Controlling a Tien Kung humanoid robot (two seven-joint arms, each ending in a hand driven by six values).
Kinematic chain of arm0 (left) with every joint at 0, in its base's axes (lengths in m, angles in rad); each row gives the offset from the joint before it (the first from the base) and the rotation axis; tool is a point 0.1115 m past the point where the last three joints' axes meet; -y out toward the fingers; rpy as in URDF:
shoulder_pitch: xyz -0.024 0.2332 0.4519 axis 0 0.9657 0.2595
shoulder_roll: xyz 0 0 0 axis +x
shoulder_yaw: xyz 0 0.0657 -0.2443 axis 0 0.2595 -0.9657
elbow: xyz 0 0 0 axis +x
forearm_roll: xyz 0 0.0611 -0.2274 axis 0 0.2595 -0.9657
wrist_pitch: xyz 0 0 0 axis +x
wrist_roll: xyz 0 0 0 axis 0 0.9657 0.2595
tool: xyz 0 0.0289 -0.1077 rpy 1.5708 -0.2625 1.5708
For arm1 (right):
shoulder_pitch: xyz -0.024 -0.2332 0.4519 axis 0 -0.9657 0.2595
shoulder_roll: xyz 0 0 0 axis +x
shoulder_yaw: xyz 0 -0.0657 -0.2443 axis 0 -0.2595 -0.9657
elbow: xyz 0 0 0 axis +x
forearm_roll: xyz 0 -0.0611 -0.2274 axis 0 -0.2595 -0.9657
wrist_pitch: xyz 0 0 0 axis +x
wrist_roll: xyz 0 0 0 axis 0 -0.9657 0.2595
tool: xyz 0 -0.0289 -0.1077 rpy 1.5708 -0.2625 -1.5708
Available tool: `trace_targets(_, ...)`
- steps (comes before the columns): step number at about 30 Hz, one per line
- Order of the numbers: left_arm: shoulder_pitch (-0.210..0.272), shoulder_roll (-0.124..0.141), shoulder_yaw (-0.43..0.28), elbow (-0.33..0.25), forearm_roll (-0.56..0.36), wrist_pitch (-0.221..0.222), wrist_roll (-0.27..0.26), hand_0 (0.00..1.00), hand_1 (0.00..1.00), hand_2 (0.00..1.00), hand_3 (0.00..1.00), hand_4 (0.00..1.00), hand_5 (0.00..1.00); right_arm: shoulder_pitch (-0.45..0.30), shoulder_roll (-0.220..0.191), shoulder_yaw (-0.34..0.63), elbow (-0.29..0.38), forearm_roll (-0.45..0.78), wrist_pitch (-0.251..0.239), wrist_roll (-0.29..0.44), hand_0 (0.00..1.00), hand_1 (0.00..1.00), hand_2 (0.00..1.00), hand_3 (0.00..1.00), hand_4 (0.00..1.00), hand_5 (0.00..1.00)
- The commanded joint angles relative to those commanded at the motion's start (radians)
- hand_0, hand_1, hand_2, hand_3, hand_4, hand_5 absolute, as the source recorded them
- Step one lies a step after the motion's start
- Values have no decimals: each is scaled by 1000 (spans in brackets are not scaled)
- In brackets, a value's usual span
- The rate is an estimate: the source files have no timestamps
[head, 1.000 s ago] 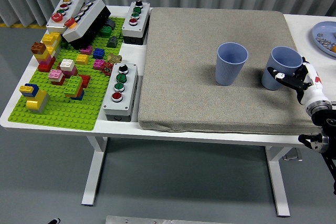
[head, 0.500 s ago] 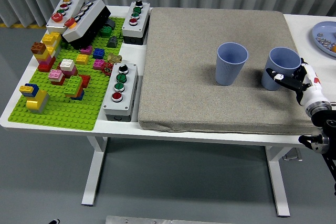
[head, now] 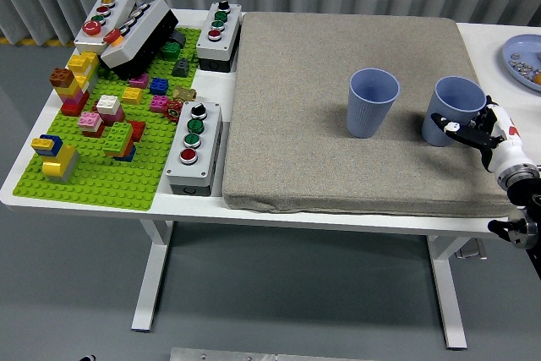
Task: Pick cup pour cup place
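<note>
Cups first: two blue ribbed ones stand upright on the grey mat (head: 338,124) that covers most of my white bench (head: 25,185). One cup (head: 373,102) sits near the mat's middle; the other cup (head: 456,110) stands well apart to its right, close to the mat's right edge. My right hand (head: 483,130) comes in from the lower right — its fingers (head: 450,125) reach across the near side of that right-hand cup, thumb and the rest curved toward the wall. They lie against or just beside it; I cannot tell whether they have actually closed on the cup, which rests on the mat.

Left of the mat lies a green baseplate (head: 110,166) studded with coloured bricks. A grey button box (head: 195,144) sits between the plate and the mat, another button box (head: 218,33) stands at the far side, and a third button box (head: 105,16) is at the far left corner beside a tilted black box (head: 148,35). At the far right edge a blue plate (head: 520,52) shows partly — small bits lie in it.
</note>
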Motion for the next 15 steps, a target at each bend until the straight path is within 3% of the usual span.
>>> trace_targets(15, 0, 0, -4, 0, 1, -1, 0, 822, 782, 821, 751, 559, 998, -7, -11, 12, 12, -13, 24, -17, 957, 936, 998, 998, 841, 283)
